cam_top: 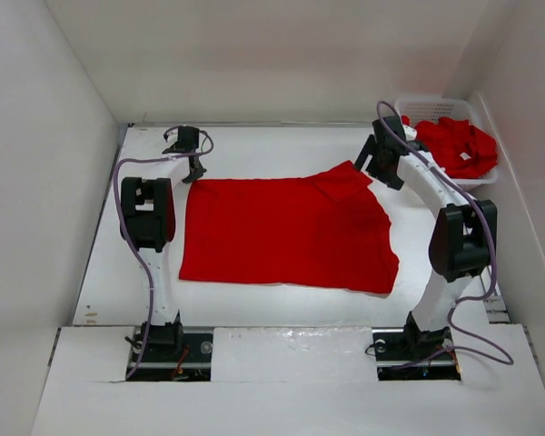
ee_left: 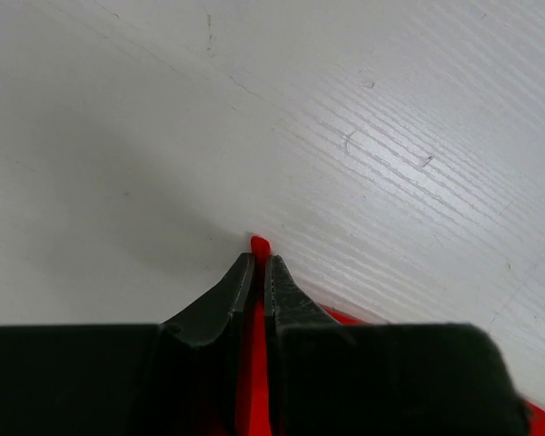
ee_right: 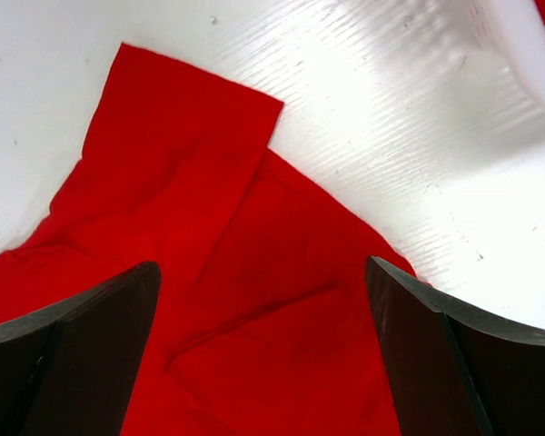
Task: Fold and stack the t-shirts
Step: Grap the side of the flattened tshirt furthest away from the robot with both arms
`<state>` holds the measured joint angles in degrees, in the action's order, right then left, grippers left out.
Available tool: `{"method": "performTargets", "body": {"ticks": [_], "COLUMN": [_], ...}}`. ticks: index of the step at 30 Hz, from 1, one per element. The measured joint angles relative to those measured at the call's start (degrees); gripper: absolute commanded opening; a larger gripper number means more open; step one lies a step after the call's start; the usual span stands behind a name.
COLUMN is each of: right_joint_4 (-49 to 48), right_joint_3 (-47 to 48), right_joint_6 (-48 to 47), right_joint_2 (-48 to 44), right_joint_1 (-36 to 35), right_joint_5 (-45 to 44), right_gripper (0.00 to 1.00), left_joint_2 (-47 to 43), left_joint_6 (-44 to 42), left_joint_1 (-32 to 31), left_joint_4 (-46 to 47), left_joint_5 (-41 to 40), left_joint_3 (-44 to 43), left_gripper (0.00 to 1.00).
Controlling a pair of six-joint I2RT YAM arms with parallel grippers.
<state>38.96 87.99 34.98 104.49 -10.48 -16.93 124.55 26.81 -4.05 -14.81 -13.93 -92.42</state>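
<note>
Top external view: a plain bright red short-sleeved cloth t-shirt (cam_top: 286,232) lies spread across the white table (cam_top: 254,304) between the two arms. Left gripper (ee_left: 259,257) is clamped on a sliver of red fabric at the shirt's far left corner. The right gripper (ee_right: 262,265) hangs with fingers wide apart above the far right sleeve, holding nothing. More crumpled red shirts (cam_top: 459,145) fill the white slotted plastic basket (cam_top: 436,104) at far right. Soft, light and limp, the cloth will likely sag and drag, so corners and hems look the best holds. The left pincer's own fingers hide how much fabric it grips, and no neck tag can be made out.
</note>
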Motion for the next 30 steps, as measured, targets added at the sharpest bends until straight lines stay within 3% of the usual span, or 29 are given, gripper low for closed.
{"method": "performTargets", "body": {"ticks": [11, 23, 30], "right_joint_4": [-1.1, -1.4, 0.0], "right_joint_3": [3.4, 18.2, 18.7], "right_joint_6": [6.0, 7.3, 7.3], "right_joint_2": [10.8, 22.8, 23.8], "right_joint_1": [2.3, 4.6, 4.4], "right_joint_5": [1.8, 3.3, 2.1], "right_gripper": [0.88, 0.88, 0.88], "left_joint_2": [-0.5, -1.0, -1.0], "left_joint_6": [-0.2, -0.2, -0.2], "left_joint_1": [-0.1, -0.1, -0.1], "left_joint_4": [1.1, 2.2, 2.2], "left_joint_5": [-1.0, -1.1, -1.1], "left_joint_3": [1.0, 2.1, 2.1], "left_gripper": [0.00, 0.00, 0.00]}}
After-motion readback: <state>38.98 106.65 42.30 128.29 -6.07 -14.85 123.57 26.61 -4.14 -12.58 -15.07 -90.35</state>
